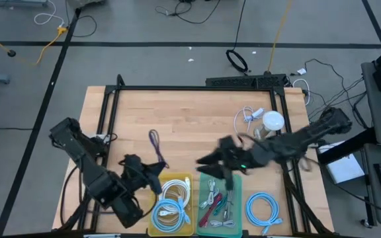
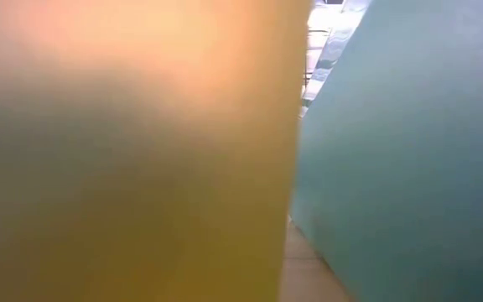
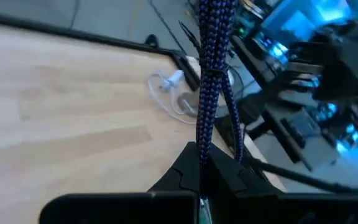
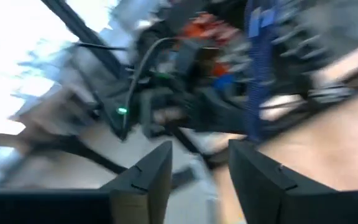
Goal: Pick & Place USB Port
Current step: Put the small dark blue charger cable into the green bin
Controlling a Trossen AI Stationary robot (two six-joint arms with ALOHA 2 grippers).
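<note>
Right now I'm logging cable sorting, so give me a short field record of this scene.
left hand: shut on the purple braided cable, near the yellow bin
right hand: open, empty, over the green bin
yellow bin: white and blue coiled cables
green bin: mixed cables
loose on table: blue coiled cable, white cable

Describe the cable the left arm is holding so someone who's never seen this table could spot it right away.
Start at the yellow bin on the near edge of the wooden table. Just beside it, toward the robot's left, the left gripper is shut on a bundled purple braided cable whose loop stretches away over bare wood. Every other cable nearby is white, light blue, red, green or grey; only this one is dark purple.
</note>
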